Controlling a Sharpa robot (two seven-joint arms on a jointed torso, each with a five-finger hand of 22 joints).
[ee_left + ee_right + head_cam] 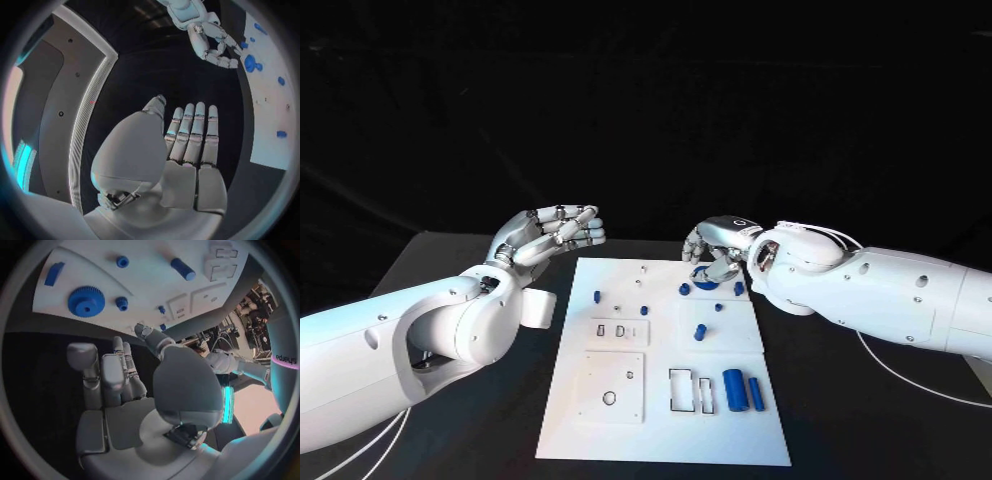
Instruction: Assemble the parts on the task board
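Observation:
The white task board (589, 400) lies in the middle of the black table. Blue parts lie on it: a gear (711, 286) at its far right corner, small pegs (597, 296), a short cylinder (701, 332), a bigger cylinder (734, 388) and a flat bar (756, 393) near the right edge. My right hand (718, 248) hovers just beyond the gear with its fingers curled and nothing in them; the right wrist view shows the gear (86, 300) past the fingertips (119, 347). Beyond the board's far left corner, my left hand (557, 232) is raised, flat and empty (187, 150).
The board has framed rectangular slots (691, 390) and a raised square plate with an oval hole (609, 397). Black table surface surrounds the board on all sides. A white cable (920, 385) runs along the table on the right.

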